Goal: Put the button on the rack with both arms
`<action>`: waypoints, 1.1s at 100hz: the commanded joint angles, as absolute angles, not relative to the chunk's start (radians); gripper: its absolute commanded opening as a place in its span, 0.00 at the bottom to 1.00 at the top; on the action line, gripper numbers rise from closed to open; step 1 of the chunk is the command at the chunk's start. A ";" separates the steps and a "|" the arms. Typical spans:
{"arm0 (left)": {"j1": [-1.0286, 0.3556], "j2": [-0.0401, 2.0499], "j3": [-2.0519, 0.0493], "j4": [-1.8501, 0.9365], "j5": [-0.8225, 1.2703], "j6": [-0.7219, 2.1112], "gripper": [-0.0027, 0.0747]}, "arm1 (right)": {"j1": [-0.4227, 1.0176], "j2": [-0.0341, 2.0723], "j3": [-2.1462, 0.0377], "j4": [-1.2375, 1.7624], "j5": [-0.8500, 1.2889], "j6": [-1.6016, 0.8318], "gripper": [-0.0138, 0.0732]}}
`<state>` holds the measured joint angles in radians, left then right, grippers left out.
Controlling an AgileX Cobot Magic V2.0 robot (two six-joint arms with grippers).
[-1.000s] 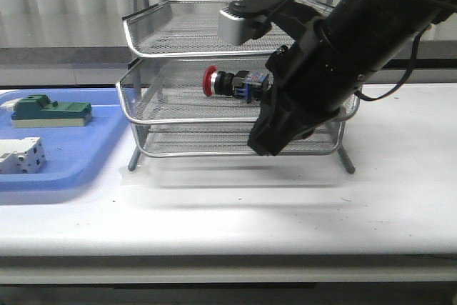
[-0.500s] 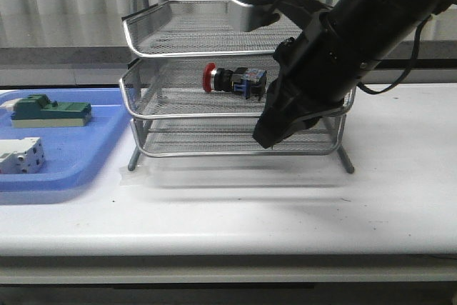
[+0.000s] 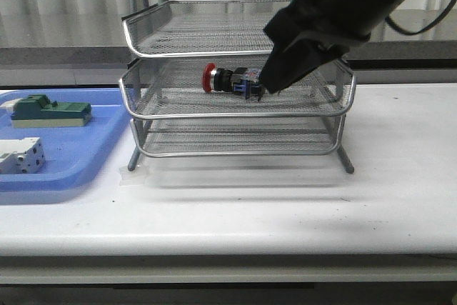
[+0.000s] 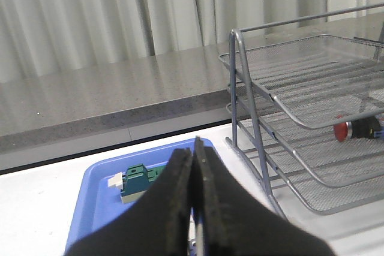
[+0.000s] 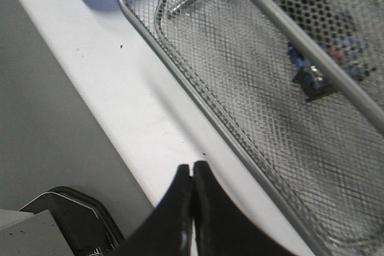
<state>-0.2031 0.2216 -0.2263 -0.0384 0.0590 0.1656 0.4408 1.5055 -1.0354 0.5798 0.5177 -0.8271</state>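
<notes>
The button (image 3: 228, 80), with its red head, black body and blue rear block, lies on its side on the middle tier of the silver wire-mesh rack (image 3: 136, 41). My right gripper (image 3: 267, 88) hangs shut and empty in front of the rack, just right of the button. In the right wrist view the shut gripper (image 5: 192, 169) is over the white table, apart from the rack's rim (image 5: 198, 112), with the button (image 5: 312, 40) seen through the mesh. My left gripper (image 4: 193, 148) is shut and empty above the blue tray (image 4: 96, 208); the rack (image 4: 288, 106) and button (image 4: 355, 129) are beside it.
A blue tray (image 3: 71, 155) at the left holds a green-topped block (image 3: 50, 111) and a white terminal block (image 3: 20, 156). The green block also shows in the left wrist view (image 4: 137, 181). The rack stands on a white table (image 3: 285, 205) before a grey ledge and curtains.
My right arm has lifted up and to the right, away from the front of the rack. The button has stayed on the middle tier.
</notes>
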 commanded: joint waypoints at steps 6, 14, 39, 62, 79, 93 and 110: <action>-0.200 0.236 -0.251 -0.050 -0.024 0.159 0.01 | 0.435 1.384 -1.063 0.417 0.513 -0.625 0.09; -0.200 0.236 -0.251 -0.050 -0.024 0.159 0.01 | 0.435 1.331 -1.062 0.293 0.540 -0.475 0.09; -0.200 0.236 -0.251 -0.050 -0.024 0.159 0.01 | 0.433 1.143 -1.019 -0.066 0.606 -0.145 0.09; -0.200 0.236 -0.251 -0.050 -0.024 0.159 0.01 | 0.357 0.925 -0.896 -0.117 0.658 -0.076 0.09; -0.200 0.236 -0.251 -0.050 -0.024 0.159 0.01 | 0.295 0.736 -0.786 -0.116 0.691 -0.029 0.09; -0.200 0.236 -0.251 -0.050 -0.024 0.159 0.01 | 0.256 0.565 -0.704 -0.117 0.702 0.000 0.09; -0.200 0.236 -0.251 -0.050 -0.024 0.159 0.01 | 0.234 0.372 -0.624 -0.117 0.721 0.010 0.09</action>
<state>-0.2031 0.2216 -0.2263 -0.0384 0.0583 0.1656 0.2478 0.4481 -0.6312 -0.1063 0.7689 0.0000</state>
